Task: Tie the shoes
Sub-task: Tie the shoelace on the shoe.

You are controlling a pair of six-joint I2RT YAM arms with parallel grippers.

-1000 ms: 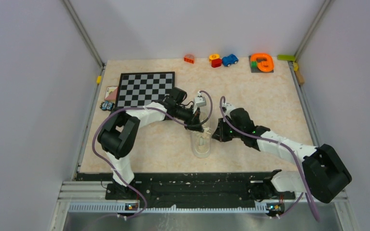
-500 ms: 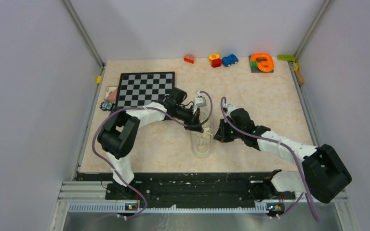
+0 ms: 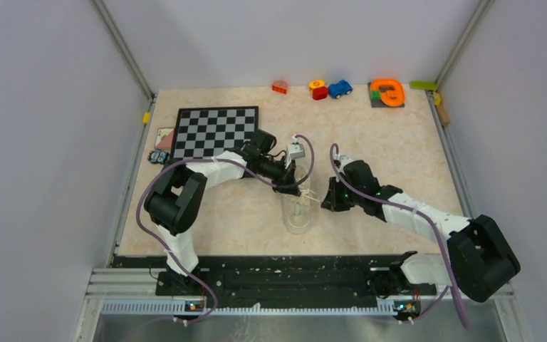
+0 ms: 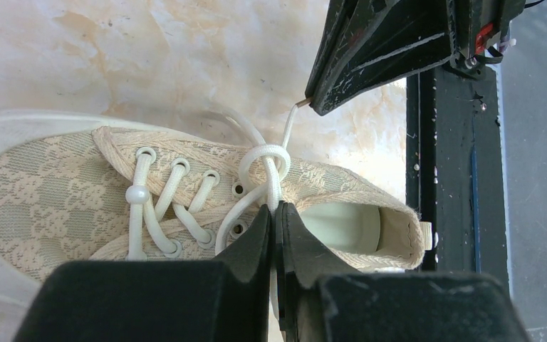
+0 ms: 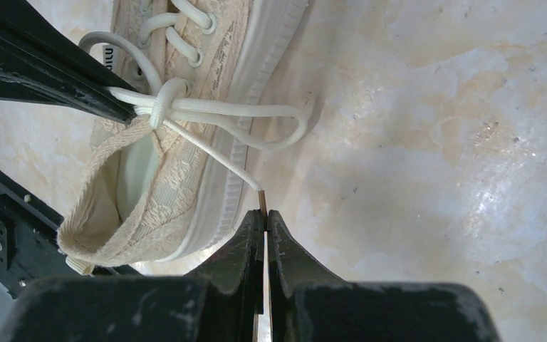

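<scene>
The left arm (image 3: 217,165) folds sharply at its elbow and reaches right, the left gripper (image 4: 275,212) angled down with its fingers pressed together on a strand of lace (image 4: 271,189). The right arm (image 3: 417,217) stretches low toward the left. The right gripper (image 5: 263,216) faces its partner, close by, pinched tight on the lace's tip.

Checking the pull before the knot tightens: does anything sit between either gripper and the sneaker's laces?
Nothing visible does: the left gripper and right gripper are each shut on the laces, which run clear to the knot on the sneaker.
</scene>
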